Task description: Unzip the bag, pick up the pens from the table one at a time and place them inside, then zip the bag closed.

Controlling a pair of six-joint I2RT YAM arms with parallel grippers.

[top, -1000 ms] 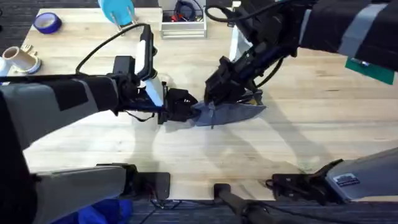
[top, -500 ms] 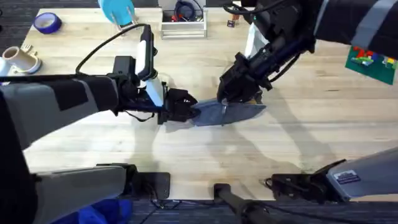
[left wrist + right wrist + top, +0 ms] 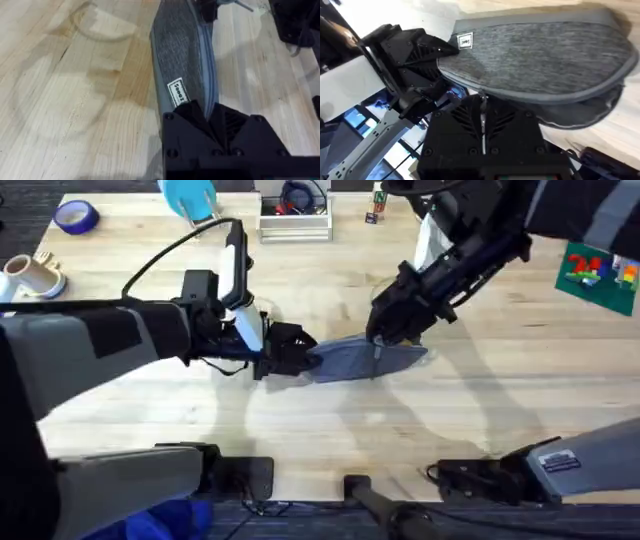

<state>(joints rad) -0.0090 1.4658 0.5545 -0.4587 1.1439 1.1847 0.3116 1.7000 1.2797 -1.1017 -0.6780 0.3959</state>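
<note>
Showing matt woven grey-blue cloth on the bag (image 3: pixel 182 65), pale grained wood on the table (image 3: pixel 450 410), matt black plastic on the left gripper (image 3: pixel 210 122).

bag (image 3: pixel 365 358) left end: hidden in left gripper (image 3: pixel 296 352) | zipper state: cannot tell

bag (image 3: pixel 362 358) on the table (image 3: pixel 330 430) mid-centre, left claw (image 3: pixel 300 355) at its left end, right claw (image 3: pixel 385 340) above its right part

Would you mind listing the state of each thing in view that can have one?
bag: held up on its edge, its zipper partly drawn
left gripper: shut on the bag's end
right gripper: shut on the zipper pull
</note>
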